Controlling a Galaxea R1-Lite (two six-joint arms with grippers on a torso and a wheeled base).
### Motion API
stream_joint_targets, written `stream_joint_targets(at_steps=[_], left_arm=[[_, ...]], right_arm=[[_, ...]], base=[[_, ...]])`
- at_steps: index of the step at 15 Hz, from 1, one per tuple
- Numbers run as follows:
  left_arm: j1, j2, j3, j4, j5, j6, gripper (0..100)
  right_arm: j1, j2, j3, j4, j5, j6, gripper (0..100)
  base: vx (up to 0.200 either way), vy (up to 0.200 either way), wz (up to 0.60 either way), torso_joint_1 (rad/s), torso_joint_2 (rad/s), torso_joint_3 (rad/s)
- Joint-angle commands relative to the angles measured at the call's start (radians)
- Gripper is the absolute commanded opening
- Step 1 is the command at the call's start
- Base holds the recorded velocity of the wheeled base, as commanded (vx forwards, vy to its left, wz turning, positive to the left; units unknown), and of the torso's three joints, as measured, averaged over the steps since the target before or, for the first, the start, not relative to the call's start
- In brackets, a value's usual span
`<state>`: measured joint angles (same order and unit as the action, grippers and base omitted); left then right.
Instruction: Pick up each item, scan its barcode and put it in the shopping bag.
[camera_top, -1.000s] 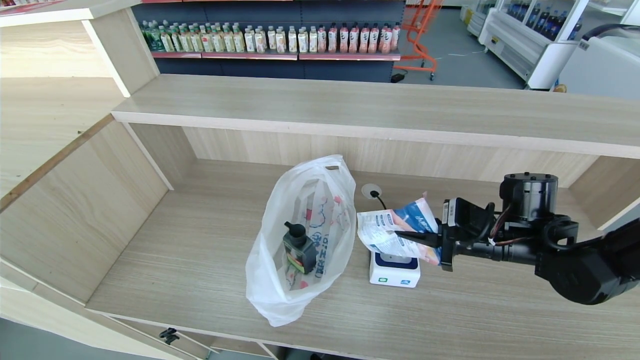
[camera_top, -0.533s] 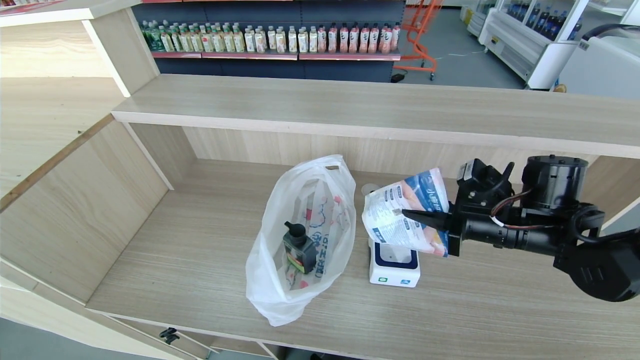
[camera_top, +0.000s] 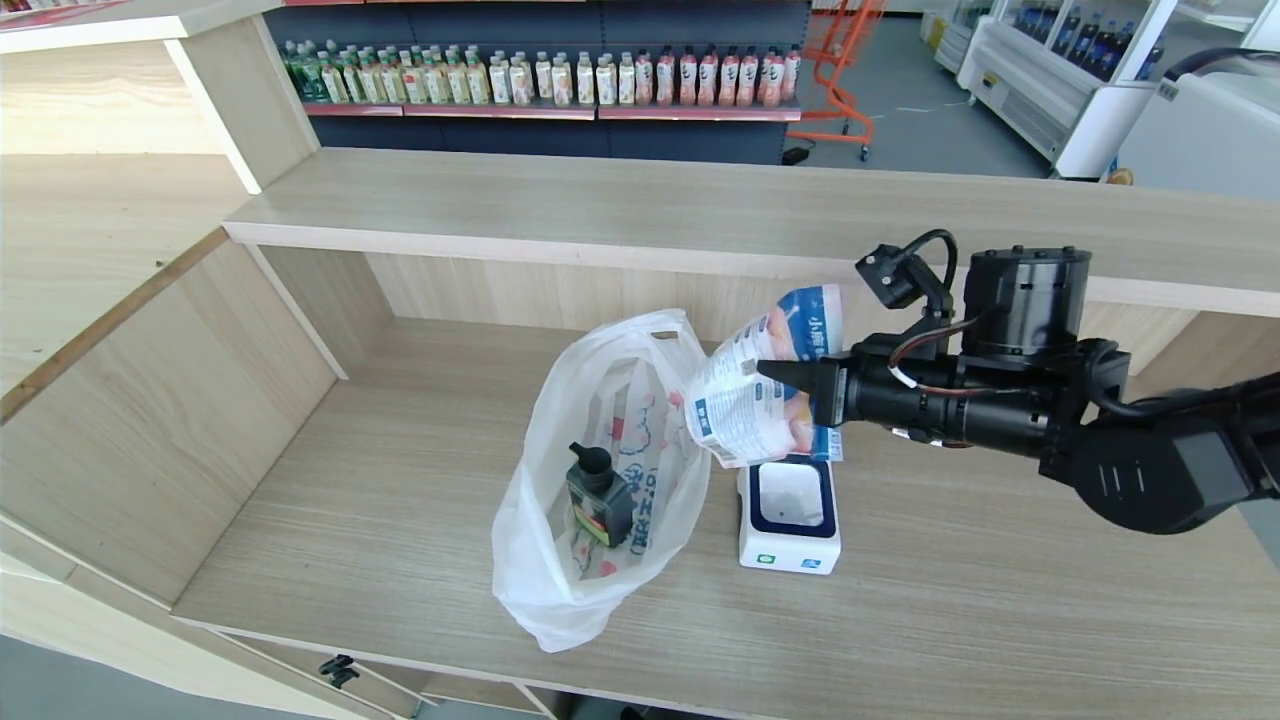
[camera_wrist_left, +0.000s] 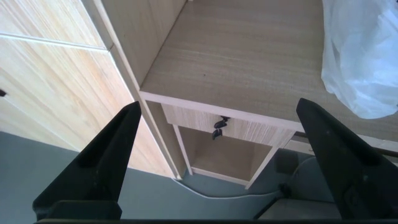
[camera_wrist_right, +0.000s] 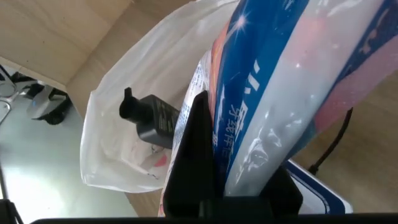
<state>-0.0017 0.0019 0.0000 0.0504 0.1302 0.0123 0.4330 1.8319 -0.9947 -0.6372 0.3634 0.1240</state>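
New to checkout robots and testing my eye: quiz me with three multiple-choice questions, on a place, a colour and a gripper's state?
1. Relative to the shopping bag, the scanner stands: A) left of it B) right of it, on the counter C) inside it
2. The pump bottle in the bag is mostly: A) black B) yellow C) white
3. The right gripper is: A) open, empty B) shut on the pouch C) shut on the bottle
Answers: 1 B, it sits beside the bag's right side; 2 A, body and pump are dark; 3 B, it clamps the pouch.
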Motion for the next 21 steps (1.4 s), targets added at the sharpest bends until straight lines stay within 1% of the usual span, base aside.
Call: stream_joint_targets(at_steps=[1,5,6,8,10,11,13,15,17,18,19,20,21], left_arm=[[0.0,0.0,0.0,0.0,0.0,0.0,100],[0.0,0.0,0.0,0.0,0.0,0.0,100],[0.0,0.0,0.0,0.0,0.0,0.0,100],[0.0,0.0,0.0,0.0,0.0,0.0,100],[0.0,0.0,0.0,0.0,0.0,0.0,100],[0.0,0.0,0.0,0.0,0.0,0.0,100],[0.0,0.0,0.0,0.0,0.0,0.0,100],[0.0,0.0,0.0,0.0,0.0,0.0,100],[0.0,0.0,0.0,0.0,0.0,0.0,100],[0.0,0.0,0.0,0.0,0.0,0.0,100],[0.0,0.0,0.0,0.0,0.0,0.0,100],[0.0,0.0,0.0,0.0,0.0,0.0,100],[0.0,0.0,0.0,0.0,0.0,0.0,100]], right_arm=[[0.038,0.124,-0.068,-0.001,0.0,0.003,0],[0.07,0.233,-0.15,-0.007,0.0,0.0,0],[0.079,0.277,-0.203,-0.007,0.0,-0.004,0],[0.09,0.323,-0.262,-0.006,0.0,-0.006,0],[0.095,0.351,-0.269,-0.007,0.0,-0.015,0],[0.095,0.356,-0.271,-0.009,0.0,-0.027,100],[0.095,0.319,-0.274,-0.006,0.002,0.006,100],[0.096,0.219,-0.263,-0.004,0.008,0.082,100],[0.082,0.122,-0.22,0.002,0.008,0.124,100],[0.043,-0.016,-0.094,0.005,0.009,0.143,100],[0.029,-0.068,-0.039,0.008,0.009,0.143,100],[-0.031,-0.258,0.137,0.053,0.006,0.12,100],[-0.092,-0.402,0.251,0.139,-0.017,0.028,100]], base=[[0.0,0.0,0.0,0.0,0.0,0.0],[0.0,0.0,0.0,0.0,0.0,0.0],[0.0,0.0,0.0,0.0,0.0,0.0],[0.0,0.0,0.0,0.0,0.0,0.0],[0.0,0.0,0.0,0.0,0.0,0.0],[0.0,0.0,0.0,0.0,0.0,0.0],[0.0,0.0,0.0,0.0,0.0,0.0],[0.0,0.0,0.0,0.0,0.0,0.0],[0.0,0.0,0.0,0.0,0.0,0.0],[0.0,0.0,0.0,0.0,0.0,0.0],[0.0,0.0,0.0,0.0,0.0,0.0],[0.0,0.0,0.0,0.0,0.0,0.0],[0.0,0.0,0.0,0.0,0.0,0.0]])
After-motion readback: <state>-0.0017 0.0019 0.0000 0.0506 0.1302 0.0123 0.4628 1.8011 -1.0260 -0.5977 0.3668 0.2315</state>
